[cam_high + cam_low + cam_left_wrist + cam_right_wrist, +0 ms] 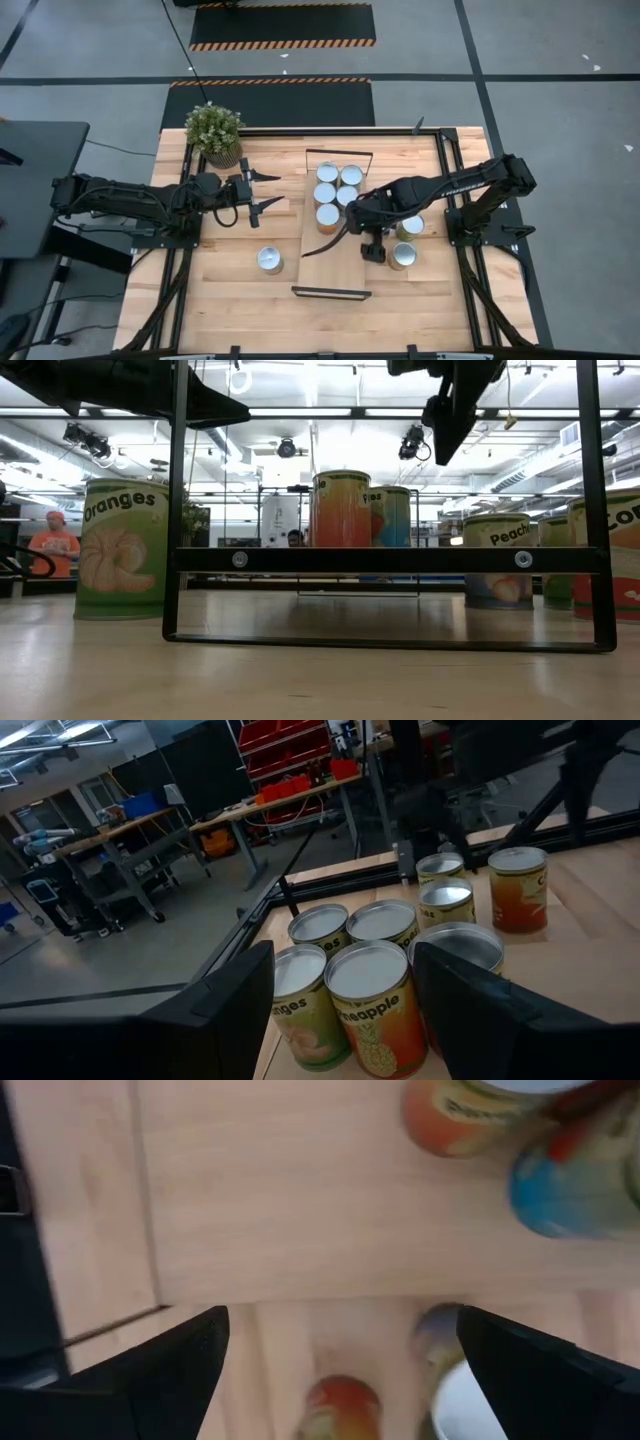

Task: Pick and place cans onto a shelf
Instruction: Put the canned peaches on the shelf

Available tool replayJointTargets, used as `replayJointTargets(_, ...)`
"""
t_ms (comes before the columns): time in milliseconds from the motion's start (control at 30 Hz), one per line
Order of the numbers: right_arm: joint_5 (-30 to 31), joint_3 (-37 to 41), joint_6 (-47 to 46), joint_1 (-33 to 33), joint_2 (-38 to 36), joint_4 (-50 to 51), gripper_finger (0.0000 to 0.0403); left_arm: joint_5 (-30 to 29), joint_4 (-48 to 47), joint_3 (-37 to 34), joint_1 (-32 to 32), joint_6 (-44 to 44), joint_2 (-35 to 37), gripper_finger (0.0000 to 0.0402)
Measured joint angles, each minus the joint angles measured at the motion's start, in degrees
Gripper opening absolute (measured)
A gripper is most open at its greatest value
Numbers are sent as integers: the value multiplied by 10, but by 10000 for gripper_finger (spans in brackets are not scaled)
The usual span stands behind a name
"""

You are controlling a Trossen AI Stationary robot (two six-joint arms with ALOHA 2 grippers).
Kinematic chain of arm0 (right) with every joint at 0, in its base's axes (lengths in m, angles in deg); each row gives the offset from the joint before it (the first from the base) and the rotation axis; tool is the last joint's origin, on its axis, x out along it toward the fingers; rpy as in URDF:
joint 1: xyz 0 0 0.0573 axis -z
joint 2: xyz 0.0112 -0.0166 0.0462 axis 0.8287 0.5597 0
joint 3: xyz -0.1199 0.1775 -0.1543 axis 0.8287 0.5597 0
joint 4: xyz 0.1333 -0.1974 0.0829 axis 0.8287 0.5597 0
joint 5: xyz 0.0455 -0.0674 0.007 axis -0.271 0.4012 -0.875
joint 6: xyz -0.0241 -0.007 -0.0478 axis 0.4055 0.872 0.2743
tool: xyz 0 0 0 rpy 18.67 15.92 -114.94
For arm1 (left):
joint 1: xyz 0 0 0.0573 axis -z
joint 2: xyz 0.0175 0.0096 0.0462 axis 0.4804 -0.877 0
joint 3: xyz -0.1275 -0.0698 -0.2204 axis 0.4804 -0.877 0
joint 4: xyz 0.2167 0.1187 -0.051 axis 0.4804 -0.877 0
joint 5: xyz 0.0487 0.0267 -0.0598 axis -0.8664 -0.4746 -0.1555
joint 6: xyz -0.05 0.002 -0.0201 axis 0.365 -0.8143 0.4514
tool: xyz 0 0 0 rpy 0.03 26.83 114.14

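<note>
The shelf [331,270] is a long narrow light-wood board lying on the table's middle, with black wire rails at both short ends [390,560]. Several cans [327,193] stand on its far half. One can [270,259] stands on the table left of the shelf, and three cans [410,227] [403,256] stand right of it. My left gripper [268,190] is open and empty, level, pointing at the shelf's cans [370,1005]. My right gripper [348,248] is open and empty above the shelf's bare near half [300,1200], pointing down.
A potted green plant [214,132] stands at the table's far left. Black frame rails [452,190] run along both sides of the table. A person in orange [55,545] stands in the room behind.
</note>
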State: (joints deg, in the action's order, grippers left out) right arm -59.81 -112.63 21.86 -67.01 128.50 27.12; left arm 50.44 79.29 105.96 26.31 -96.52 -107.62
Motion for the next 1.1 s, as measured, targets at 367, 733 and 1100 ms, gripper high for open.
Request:
replayJointTargets(367, -4, 0, -12, -20, 0, -36, 396, 0, 0, 0, 0, 0, 0, 245)
replayJointTargets(733, 73, 0, -146, 14, 0, 109, 398, 0, 0, 0, 0, 8, 0, 245)
replayJointTargets(1100, 94, 47, -138, 69, 1, 100, 400, 0, 0, 0, 0, 7, 0, 245)
